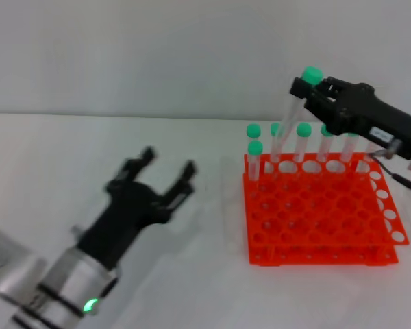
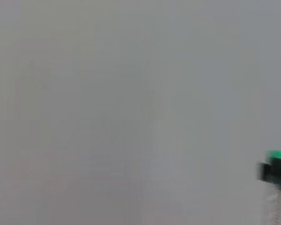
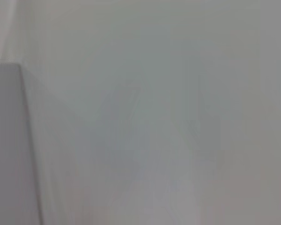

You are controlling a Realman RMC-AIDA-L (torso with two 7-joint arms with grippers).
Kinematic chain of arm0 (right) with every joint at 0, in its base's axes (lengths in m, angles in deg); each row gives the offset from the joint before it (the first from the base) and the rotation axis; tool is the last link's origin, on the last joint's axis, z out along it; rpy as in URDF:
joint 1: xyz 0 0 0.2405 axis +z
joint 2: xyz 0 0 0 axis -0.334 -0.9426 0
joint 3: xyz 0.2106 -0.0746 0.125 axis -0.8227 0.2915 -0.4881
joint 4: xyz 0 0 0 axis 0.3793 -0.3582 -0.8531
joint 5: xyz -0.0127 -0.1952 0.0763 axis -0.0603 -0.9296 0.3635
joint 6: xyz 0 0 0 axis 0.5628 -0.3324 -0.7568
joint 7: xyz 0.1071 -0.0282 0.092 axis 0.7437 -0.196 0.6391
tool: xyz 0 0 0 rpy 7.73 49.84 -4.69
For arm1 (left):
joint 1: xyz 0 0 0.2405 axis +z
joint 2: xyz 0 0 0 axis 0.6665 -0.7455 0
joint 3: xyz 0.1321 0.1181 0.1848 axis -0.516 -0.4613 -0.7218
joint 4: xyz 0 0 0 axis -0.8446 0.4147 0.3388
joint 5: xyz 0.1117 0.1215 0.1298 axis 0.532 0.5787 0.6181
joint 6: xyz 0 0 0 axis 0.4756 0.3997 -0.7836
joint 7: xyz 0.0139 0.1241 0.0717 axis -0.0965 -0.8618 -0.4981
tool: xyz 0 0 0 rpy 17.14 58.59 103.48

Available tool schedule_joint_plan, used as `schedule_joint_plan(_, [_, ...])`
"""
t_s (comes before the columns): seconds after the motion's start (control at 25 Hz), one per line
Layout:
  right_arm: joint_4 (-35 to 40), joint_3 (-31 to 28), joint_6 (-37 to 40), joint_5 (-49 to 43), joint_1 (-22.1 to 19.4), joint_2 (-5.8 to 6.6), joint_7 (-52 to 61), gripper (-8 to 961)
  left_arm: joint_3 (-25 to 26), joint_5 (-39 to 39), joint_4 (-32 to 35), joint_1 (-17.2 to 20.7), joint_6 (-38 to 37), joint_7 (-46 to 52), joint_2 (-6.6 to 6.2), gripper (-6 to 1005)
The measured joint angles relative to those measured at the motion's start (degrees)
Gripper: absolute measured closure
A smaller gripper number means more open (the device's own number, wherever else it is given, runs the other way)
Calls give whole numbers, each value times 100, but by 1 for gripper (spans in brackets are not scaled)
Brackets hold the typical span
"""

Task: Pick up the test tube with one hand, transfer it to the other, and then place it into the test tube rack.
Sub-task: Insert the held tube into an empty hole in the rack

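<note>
Handover looks done: right gripper (image 1: 303, 88) clamps the test tube (image 1: 290, 116) over the rack (image 1: 322, 233); left gripper (image 1: 168, 171) spread, empty. We judge only insertion remains.

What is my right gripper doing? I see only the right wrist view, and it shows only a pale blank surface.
Observer: The right gripper is shut on the test tube near its top, above the back of the orange rack.
Operator: Is the tube upright?
Observer: No, it is tilted, with its lower end toward the rack's back row. I cannot tell if it is in a hole.
Operator: And the left gripper?
Observer: The left gripper is open and empty, above the table, left of the rack.
</note>
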Motion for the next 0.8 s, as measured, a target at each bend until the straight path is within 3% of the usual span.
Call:
schedule_joint_plan(0.16, [252, -117, -712, -2, -30, -322, -553, 755, 543, -36, -125, 428, -98, 1, -1, 219])
schedule_joint_plan(0.28, [334, -125, -1101, -3, -73, -470, -859, 755, 790, -42, -241, 610, -255, -8, -2, 188])
schedule_joint_plan(0.6, [479, -124, -1755, -3, -198, -520, -1195, 756, 1298, -201, -415, 858, -501, 27, -18, 167])
schedule_joint_plan(0.8, [493, -99, -2082, 30, -180, -573, -1439, 756, 1318, -270, -448, 808, -476, 33, -20, 167])
